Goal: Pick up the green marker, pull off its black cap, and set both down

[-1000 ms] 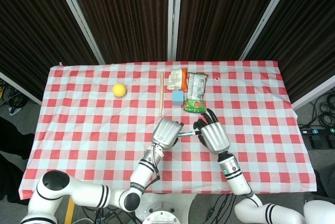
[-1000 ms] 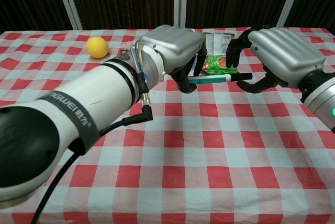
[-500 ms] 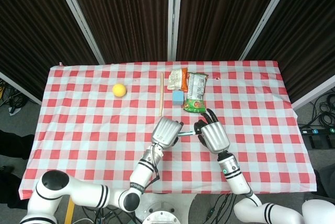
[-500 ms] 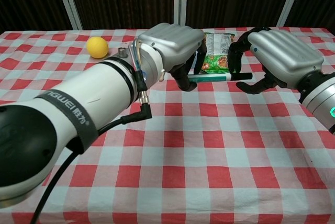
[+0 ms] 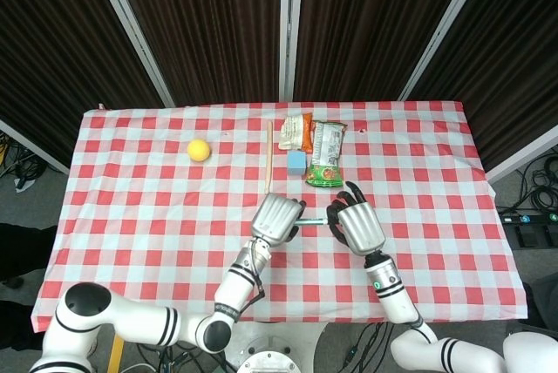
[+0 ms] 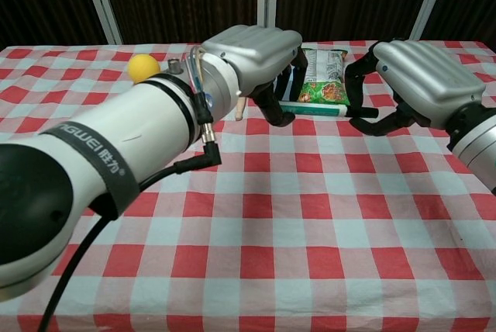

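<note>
The green marker (image 6: 310,108) hangs level above the checked cloth between my two hands. My left hand (image 6: 252,49) grips its green barrel from the side. My right hand (image 6: 418,76) curls around the black cap (image 6: 361,113), which looks seated on the barrel. In the head view the left hand (image 5: 277,216) and right hand (image 5: 359,227) sit side by side near the table's front middle. Only a short piece of the marker (image 5: 314,220) shows between them there.
A green snack bag (image 5: 326,153) and a blue cube (image 5: 296,162) lie just behind the hands. An orange packet (image 5: 296,129) and a wooden stick (image 5: 268,157) are further back, with a yellow ball (image 5: 199,149) at the back left.
The marker has stayed roughly in place. The cap still appears joined to the barrel.
</note>
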You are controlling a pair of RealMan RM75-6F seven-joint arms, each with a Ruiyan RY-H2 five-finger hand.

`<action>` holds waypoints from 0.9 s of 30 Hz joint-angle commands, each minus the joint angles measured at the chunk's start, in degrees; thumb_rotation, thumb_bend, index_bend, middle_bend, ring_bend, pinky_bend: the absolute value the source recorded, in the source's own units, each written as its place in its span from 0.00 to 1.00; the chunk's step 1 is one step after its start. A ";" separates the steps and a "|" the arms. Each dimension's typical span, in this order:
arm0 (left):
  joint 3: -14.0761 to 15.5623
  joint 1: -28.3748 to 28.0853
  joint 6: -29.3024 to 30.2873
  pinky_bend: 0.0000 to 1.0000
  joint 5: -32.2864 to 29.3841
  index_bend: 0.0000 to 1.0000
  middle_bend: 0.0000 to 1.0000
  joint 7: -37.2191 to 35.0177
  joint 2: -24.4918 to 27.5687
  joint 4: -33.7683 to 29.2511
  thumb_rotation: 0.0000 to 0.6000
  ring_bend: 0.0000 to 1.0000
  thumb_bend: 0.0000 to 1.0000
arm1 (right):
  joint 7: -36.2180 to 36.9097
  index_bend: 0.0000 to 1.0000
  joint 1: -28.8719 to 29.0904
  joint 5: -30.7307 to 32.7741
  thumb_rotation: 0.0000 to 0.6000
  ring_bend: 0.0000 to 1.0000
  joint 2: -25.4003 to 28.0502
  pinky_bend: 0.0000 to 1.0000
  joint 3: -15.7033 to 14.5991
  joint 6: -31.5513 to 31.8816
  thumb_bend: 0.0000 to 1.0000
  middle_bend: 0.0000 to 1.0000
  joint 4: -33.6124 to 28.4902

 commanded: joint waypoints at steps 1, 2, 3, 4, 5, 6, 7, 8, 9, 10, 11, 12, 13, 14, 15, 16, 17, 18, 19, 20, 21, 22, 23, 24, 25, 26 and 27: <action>-0.11 0.65 0.33 0.89 0.02 0.57 0.59 -0.67 1.16 -0.88 1.00 0.97 0.38 | 0.88 0.70 -0.19 -0.24 1.00 0.35 0.06 0.19 0.07 0.71 0.22 0.67 0.61; 0.00 0.87 0.40 0.89 0.06 0.57 0.59 -0.82 1.59 -1.13 1.00 0.97 0.38 | 1.06 0.71 -0.27 -0.28 1.00 0.35 0.10 0.19 0.08 0.94 0.22 0.67 0.75; 0.15 1.14 0.49 0.89 0.09 0.57 0.59 -1.01 2.04 -1.39 1.00 0.97 0.38 | 1.18 0.71 -0.35 -0.32 1.00 0.35 0.15 0.19 0.08 1.16 0.22 0.68 0.90; 0.47 1.53 0.59 0.89 0.21 0.57 0.59 -1.27 2.66 -1.69 1.00 0.97 0.38 | 1.39 0.72 -0.44 -0.31 1.00 0.35 0.25 0.19 0.08 1.37 0.23 0.68 1.06; 0.78 1.88 0.66 0.89 0.34 0.57 0.59 -1.52 3.15 -1.90 1.00 0.97 0.38 | 1.54 0.72 -0.52 -0.28 1.00 0.35 0.35 0.19 0.10 1.51 0.23 0.68 1.11; 1.14 2.26 0.66 0.89 0.47 0.57 0.59 -1.87 3.64 -2.13 1.00 0.97 0.38 | 1.67 0.72 -0.63 -0.24 1.00 0.35 0.46 0.19 0.09 1.67 0.23 0.68 1.17; 1.64 2.80 0.66 0.89 0.62 0.57 0.59 -2.39 4.24 -2.33 1.00 0.97 0.38 | 1.79 0.72 -0.79 -0.15 1.00 0.35 0.62 0.19 0.08 1.82 0.24 0.68 1.29; 2.06 3.24 0.71 0.89 0.77 0.57 0.59 -2.82 4.67 -2.41 1.00 0.97 0.38 | 1.85 0.72 -0.89 -0.02 1.00 0.35 0.74 0.19 0.07 1.84 0.24 0.68 1.40; 2.54 3.70 0.73 0.89 0.96 0.57 0.59 -3.31 5.04 -2.44 1.00 0.97 0.38 | 1.92 0.72 -0.97 0.15 1.00 0.35 0.86 0.19 0.07 1.79 0.24 0.68 1.53; 3.33 4.34 0.68 0.89 1.27 0.57 0.59 -3.97 5.47 -2.36 1.00 0.97 0.38 | 1.99 0.72 -1.05 0.44 1.00 0.35 0.99 0.19 0.06 1.58 0.24 0.68 1.75; 4.00 4.80 0.59 0.89 1.60 0.57 0.59 -4.50 5.72 -2.19 1.00 0.96 0.38 | 2.05 0.72 -1.11 0.69 1.00 0.35 1.05 0.19 0.03 1.35 0.24 0.68 1.97; 4.71 5.25 0.42 0.89 1.99 0.57 0.59 -5.11 5.86 -1.88 1.00 0.96 0.38 | 2.10 0.72 -1.19 0.99 1.00 0.35 1.05 0.19 -0.07 1.04 0.24 0.68 2.25; 5.70 5.82 0.17 0.89 2.57 0.57 0.59 -5.95 5.88 -1.19 1.00 0.96 0.38 | 2.17 0.72 -1.27 1.44 1.00 0.35 0.95 0.19 -0.23 0.49 0.24 0.68 2.74; 6.43 6.23 -0.04 0.89 3.00 0.57 0.59 -6.54 5.81 -0.57 1.00 0.96 0.38 | 2.26 0.72 -1.30 1.83 1.00 0.35 0.82 0.19 -0.35 -0.03 0.24 0.68 3.20; 7.06 6.59 -0.32 0.89 3.44 0.57 0.59 -7.23 5.67 0.10 1.00 0.96 0.38 | 2.39 0.72 -1.32 2.24 1.00 0.35 0.63 0.19 -0.47 -0.62 0.24 0.68 3.71; 7.83 7.06 -0.83 0.89 3.98 0.57 0.59 -8.25 5.41 1.16 1.00 0.96 0.38 | 2.59 0.73 -1.28 2.79 1.00 0.35 0.32 0.19 -0.60 -1.45 0.24 0.68 4.44; 8.30 7.36 -1.19 0.89 4.32 0.57 0.59 -8.93 5.18 2.06 1.00 0.96 0.38 | 2.81 0.73 -1.23 3.11 1.00 0.35 0.03 0.19 -0.69 -2.00 0.24 0.67 4.98; 8.67 7.60 -1.55 0.89 4.66 0.57 0.59 -9.53 4.92 3.01 1.00 0.96 0.38 | 3.07 0.73 -1.16 3.35 1.00 0.35 -0.28 0.19 -0.74 -2.43 0.24 0.67 5.52; 9.01 7.85 -1.96 0.88 5.16 0.57 0.59 -10.29 4.53 4.32 1.00 0.96 0.38 | 3.45 0.73 -1.04 3.56 1.00 0.35 -0.71 0.19 -0.77 -2.87 0.24 0.66 6.23; 9.19 8.04 -2.22 0.88 5.53 0.57 0.59 -10.88 4.24 5.25 1.00 0.96 0.38 | 3.73 0.72 -0.93 3.67 1.00 0.35 -1.01 0.19 -0.76 -3.13 0.24 0.66 6.72; 9.32 8.23 -2.49 0.88 5.88 0.57 0.59 -11.48 3.99 6.11 1.00 0.96 0.38 | 4.00 0.72 -0.81 3.76 1.00 0.35 -1.29 0.19 -0.73 -3.36 0.23 0.66 7.17; 9.43 8.42 -2.86 0.88 6.32 0.56 0.59 -12.16 3.70 7.21 1.00 0.96 0.38 | 4.27 0.71 -0.63 3.84 1.00 0.34 -1.64 0.19 -0.69 -3.66 0.23 0.65 7.71; 9.52 8.54 -3.07 0.88 6.65 0.56 0.59 -12.54 3.48 8.02 1.00 0.96 0.38 | 4.41 0.70 -0.49 3.90 1.00 0.34 -1.87 0.19 -0.69 -3.92 0.22 0.65 8.08; 9.63 8.65 -3.30 0.88 7.03 0.55 0.58 -12.87 3.29 8.78 1.00 0.96 0.38 | 4.48 0.69 -0.36 3.98 1.00 0.34 -2.06 0.19 -0.71 -4.22 0.21 0.64 8.38; 9.76 8.84 -3.62 0.88 7.36 0.54 0.57 -13.28 3.11 9.60 1.00 0.96 0.38 | 4.52 0.68 -0.18 4.13 1.00 0.33 -2.27 0.19 -0.73 -4.71 0.19 0.63 8.68; 9.85 8.99 -3.90 0.88 7.50 0.53 0.56 -13.53 3.05 10.02 1.00 0.95 0.36 | 4.55 0.67 -0.04 4.25 1.00 0.32 -2.35 0.18 -0.80 -5.16 0.17 0.62 8.80; 9.93 9.14 -4.27 0.88 7.57 0.52 0.55 -13.75 3.08 10.26 1.00 0.95 0.34 | 4.64 0.63 0.07 4.42 1.00 0.30 -2.32 0.16 -0.94 -5.76 0.13 0.59 8.76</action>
